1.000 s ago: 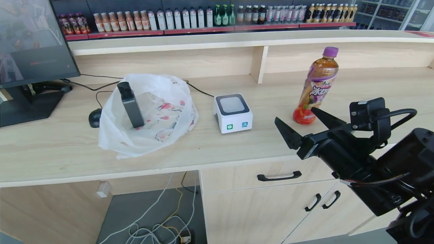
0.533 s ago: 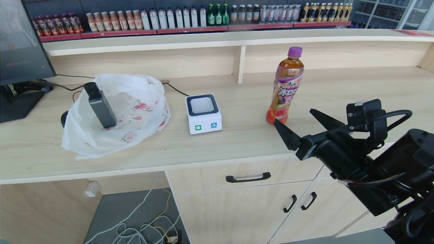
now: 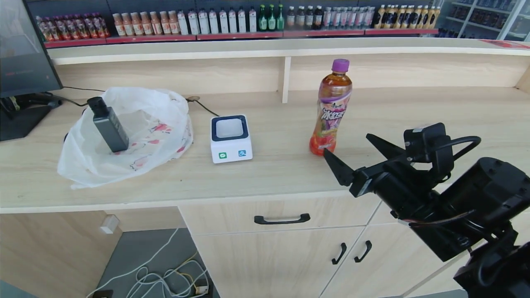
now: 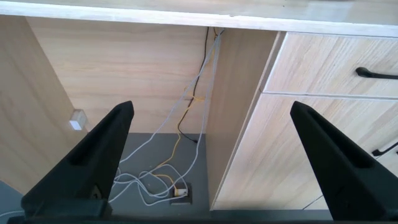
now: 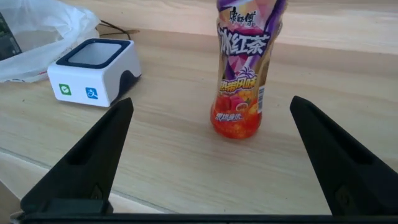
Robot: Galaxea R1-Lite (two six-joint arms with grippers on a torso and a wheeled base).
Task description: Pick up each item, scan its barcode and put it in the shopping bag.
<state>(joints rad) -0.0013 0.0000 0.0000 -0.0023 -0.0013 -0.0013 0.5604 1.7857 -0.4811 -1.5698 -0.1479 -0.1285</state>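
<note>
In the head view, the bottle (image 3: 331, 107) stands upright on the worktop (image 3: 269, 174), well to the right of the scanner (image 3: 230, 138). The shopping bag (image 3: 136, 140) lies open at the far left, with a dark flat item (image 3: 108, 126) leaning inside it. The right pincer (image 3: 348, 145) hangs just in front of the bottle near the worktop's front edge. Its fingers are spread wide and aimed at the bottle's lower part without touching it, which looks like lining up for a side grasp. The scanner sits between bottle and bag with its window facing up, so an item carried to the bag can pass over it.

In the left wrist view, the left pincer (image 4: 211, 107) is spread and empty. It is held low, facing the cabinet fronts (image 4: 323, 62) and loose cables (image 4: 168, 168) under the worktop, probably parked clear of the work.

In the right wrist view, the bottle stands framed between the spread fingers, some way beyond their tips. Its label faces the camera, and the scanner is off to one side.
</note>
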